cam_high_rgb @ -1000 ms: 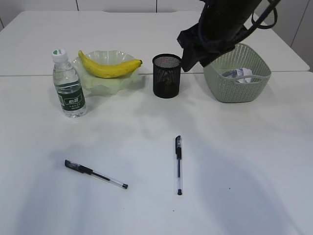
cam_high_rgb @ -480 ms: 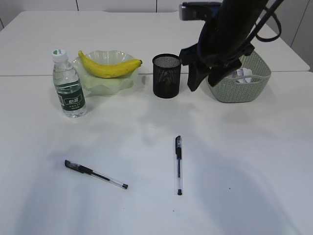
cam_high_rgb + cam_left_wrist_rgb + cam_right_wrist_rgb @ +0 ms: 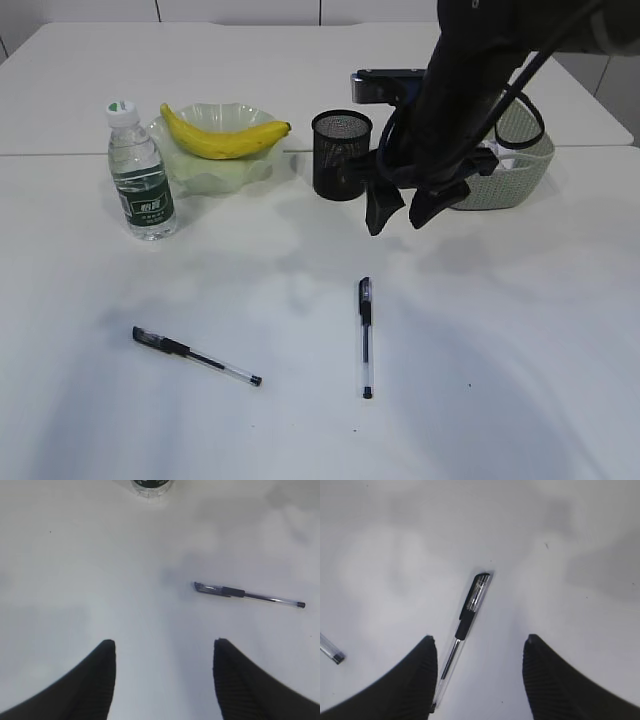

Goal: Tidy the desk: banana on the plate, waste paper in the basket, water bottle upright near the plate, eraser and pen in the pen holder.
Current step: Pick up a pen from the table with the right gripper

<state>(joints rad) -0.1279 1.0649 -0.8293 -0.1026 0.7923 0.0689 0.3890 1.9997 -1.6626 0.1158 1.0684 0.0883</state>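
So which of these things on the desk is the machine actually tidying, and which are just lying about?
Part of the job:
banana on the plate
water bottle, upright beside the plate
waste paper in the basket
pen holder
two loose pens: middle pen, left pen
right gripper, open above the middle pen

Just lying about:
nothing visible; no eraser can be seen.

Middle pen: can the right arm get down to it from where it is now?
Probably yes. The right end effector is open and above the table, and its wrist view shows the middle pen lying between the fingers with only the tip of the left pen near it.
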